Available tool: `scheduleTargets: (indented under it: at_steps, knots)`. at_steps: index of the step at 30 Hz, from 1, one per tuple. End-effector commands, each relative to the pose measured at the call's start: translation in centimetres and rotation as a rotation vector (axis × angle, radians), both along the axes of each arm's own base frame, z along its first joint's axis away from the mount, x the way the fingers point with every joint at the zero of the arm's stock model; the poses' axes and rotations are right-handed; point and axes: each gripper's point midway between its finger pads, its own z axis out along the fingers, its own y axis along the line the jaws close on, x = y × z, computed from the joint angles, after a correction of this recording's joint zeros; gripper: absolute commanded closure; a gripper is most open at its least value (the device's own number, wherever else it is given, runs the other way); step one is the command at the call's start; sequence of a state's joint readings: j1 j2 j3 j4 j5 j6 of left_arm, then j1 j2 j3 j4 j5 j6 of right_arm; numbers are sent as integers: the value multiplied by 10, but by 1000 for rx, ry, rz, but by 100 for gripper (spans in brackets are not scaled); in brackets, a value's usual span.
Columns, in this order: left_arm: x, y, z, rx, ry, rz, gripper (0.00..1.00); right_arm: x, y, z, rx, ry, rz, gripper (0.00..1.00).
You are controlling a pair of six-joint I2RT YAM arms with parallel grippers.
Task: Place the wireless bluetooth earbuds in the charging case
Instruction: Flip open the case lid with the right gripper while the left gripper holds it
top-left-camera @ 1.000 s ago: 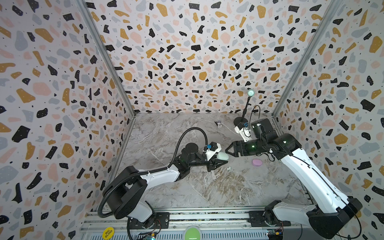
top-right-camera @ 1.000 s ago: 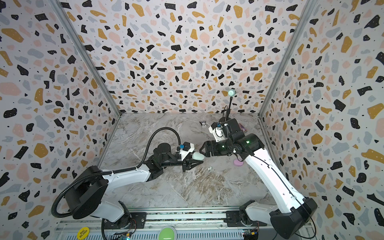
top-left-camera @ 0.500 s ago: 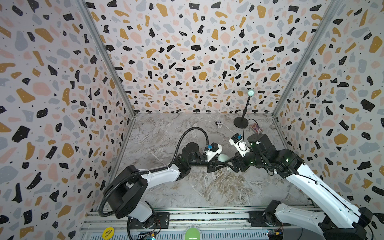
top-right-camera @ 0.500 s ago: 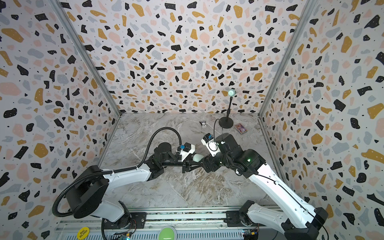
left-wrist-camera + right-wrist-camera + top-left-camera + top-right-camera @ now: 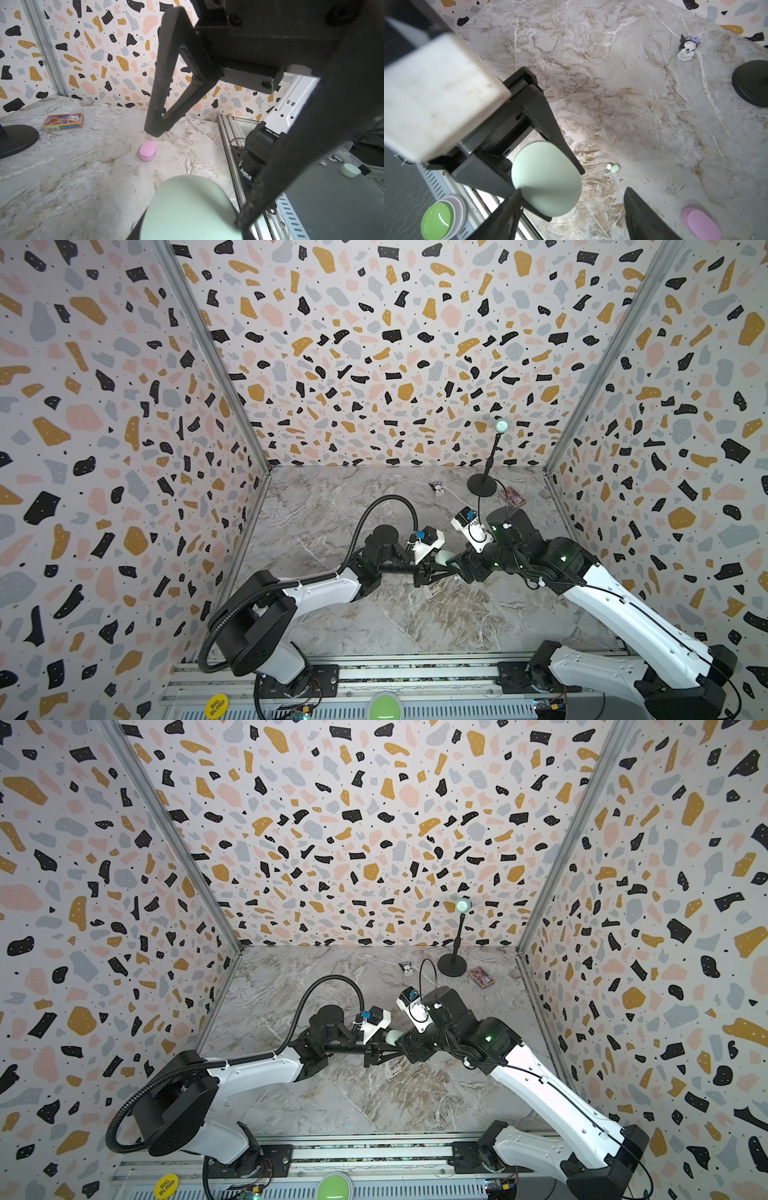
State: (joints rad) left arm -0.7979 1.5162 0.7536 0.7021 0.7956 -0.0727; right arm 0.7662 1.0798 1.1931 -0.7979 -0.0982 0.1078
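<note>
My left gripper [image 5: 433, 568] is shut on a mint-green charging case [image 5: 444, 556], holding it above the middle of the table; the case [image 5: 546, 180] fills the space between its black fingers [image 5: 550, 128]. My right gripper [image 5: 573, 190] faces it, open. One jaw is at the case's edge and the other stands well apart from it. One whitish-mint earbud [image 5: 613, 168] lies on the table just beyond the case. A closed pink case [image 5: 148, 151] rests on the table, hidden under my right arm in both top views. No other earbuds show.
A black microphone stand [image 5: 482, 485] and a card box [image 5: 513, 496] stand at the back right, with a small figurine [image 5: 687, 47] nearby. The metal rail [image 5: 415, 672] and a green button [image 5: 438, 220] line the front edge.
My right arm has shifted only slightly, keeping its gripper by the mint case, with its jaws a little narrower. My left arm has stayed still.
</note>
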Motion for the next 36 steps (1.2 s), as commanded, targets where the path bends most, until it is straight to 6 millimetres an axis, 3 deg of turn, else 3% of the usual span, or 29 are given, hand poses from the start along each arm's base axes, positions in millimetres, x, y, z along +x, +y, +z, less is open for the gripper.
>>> scheduleTargets:
  at_steps: [1,8,19,30,36]
  knots:
    - [-2,-5,24,-59,-51,-31,89,-1,1,1,-6,-22,19,22]
    - [-3,-5,24,-59,-52,-35,90,-2,0,-7,-23,-14,21,23]
    - [-6,-4,31,-70,-58,-50,91,11,-18,-27,-137,-37,-69,24]
    - [-13,-3,37,-86,-54,-81,92,31,-32,-7,-167,-139,-179,24]
    - [-18,-4,39,-89,-55,-98,93,39,-30,7,-142,-170,-206,23]
